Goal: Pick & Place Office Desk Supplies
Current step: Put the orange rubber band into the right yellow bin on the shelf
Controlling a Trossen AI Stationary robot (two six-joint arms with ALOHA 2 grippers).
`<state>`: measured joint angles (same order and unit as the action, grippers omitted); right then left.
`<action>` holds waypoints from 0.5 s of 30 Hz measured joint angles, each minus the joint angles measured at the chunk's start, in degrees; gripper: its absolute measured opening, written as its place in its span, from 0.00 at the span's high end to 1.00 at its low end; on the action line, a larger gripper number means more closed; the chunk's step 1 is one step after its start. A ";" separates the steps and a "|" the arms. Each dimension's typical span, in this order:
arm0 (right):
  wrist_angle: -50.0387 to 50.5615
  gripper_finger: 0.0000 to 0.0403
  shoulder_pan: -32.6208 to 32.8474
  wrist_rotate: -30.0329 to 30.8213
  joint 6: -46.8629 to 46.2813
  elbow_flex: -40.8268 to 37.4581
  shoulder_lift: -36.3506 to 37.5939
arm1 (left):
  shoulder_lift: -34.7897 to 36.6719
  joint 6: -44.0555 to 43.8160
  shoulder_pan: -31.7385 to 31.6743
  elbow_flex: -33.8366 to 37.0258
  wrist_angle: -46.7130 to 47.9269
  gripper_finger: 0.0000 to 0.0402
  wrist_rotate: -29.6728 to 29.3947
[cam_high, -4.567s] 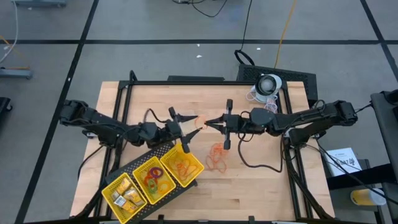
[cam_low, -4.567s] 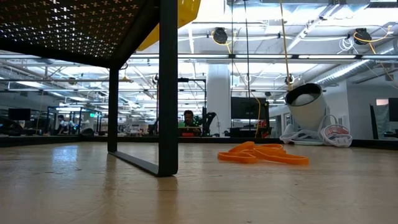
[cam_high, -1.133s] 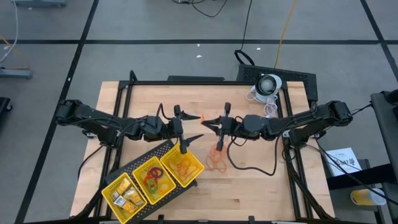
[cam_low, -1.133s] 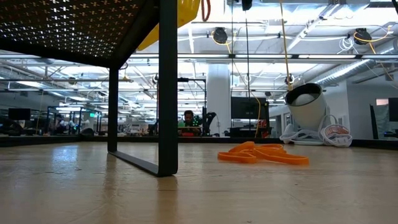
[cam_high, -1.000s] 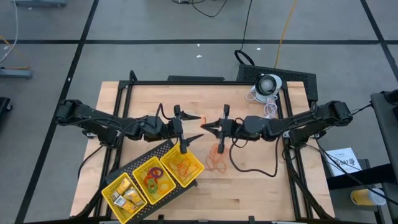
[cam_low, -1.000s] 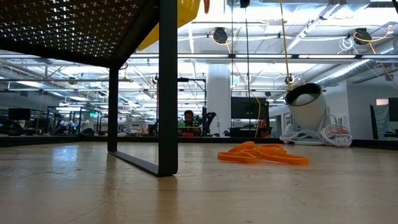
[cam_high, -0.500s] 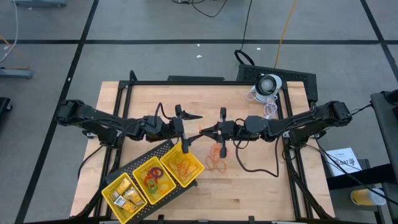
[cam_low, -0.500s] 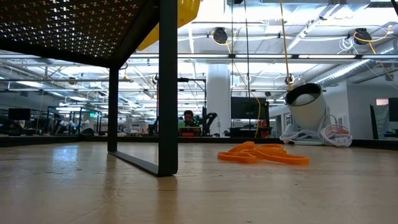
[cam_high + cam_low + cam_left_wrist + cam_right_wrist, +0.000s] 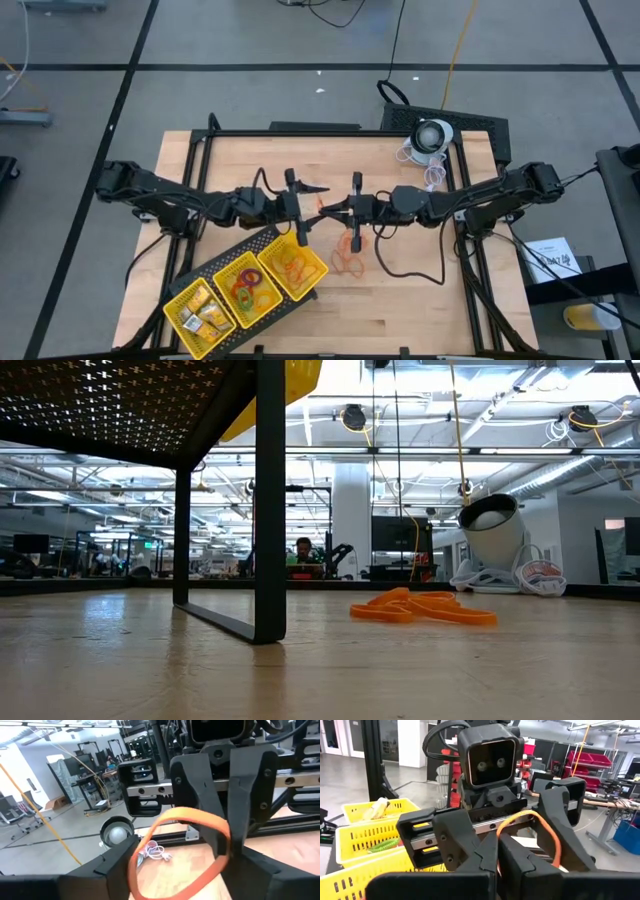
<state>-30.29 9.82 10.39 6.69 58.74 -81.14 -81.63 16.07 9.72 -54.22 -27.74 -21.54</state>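
An orange rubber-band loop [image 9: 190, 813] [image 9: 530, 813] hangs in the air above the table's middle, between my two grippers, which face each other tip to tip. My right gripper [image 9: 327, 208] [image 9: 497, 837] is shut on it. My left gripper [image 9: 313, 203] [image 9: 187, 854] is open, with one finger on either side of the loop. More orange bands [image 9: 348, 252] [image 9: 425, 607] lie in a small heap on the wood. The yellow tray [image 9: 225, 270] holds gold pieces, coloured rings and orange bands in its three compartments. My right gripper pinches the band's end [image 9: 501, 826] between its two fingertips, coming level from the table's right side. The loop stands out from the tips toward the left gripper, clear of the table. Whether my left gripper's fingers touch the loop, I cannot tell.
The tray sits on a black mesh stand at the near left, whose leg [image 9: 270, 500] shows in the low view. A white round device [image 9: 433, 135] [image 9: 490, 530] with a coiled cable stands at the far right corner. Bare wood lies at the near right.
My left gripper has edged toward the right gripper, so its fingers now stand around the loop. My right gripper has tipped its fingertips up a little, and the band, which dangled into the top of the low view, has risen out of it.
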 joint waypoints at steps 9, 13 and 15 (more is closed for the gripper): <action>0.53 1.00 0.00 0.09 0.65 0.00 -0.02 | -0.01 -0.92 0.17 -0.02 1.00 0.62 0.05; 0.38 1.00 0.00 0.04 2.78 0.00 -0.02 | -0.01 -1.24 0.50 -0.02 0.67 0.77 0.17; 0.68 0.98 0.00 -0.02 3.22 0.02 -0.02 | -0.01 -1.22 0.66 -0.02 0.75 0.85 0.32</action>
<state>-29.61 9.82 10.37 9.91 58.76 -81.17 -81.65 14.85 10.37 -54.24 -27.00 -21.22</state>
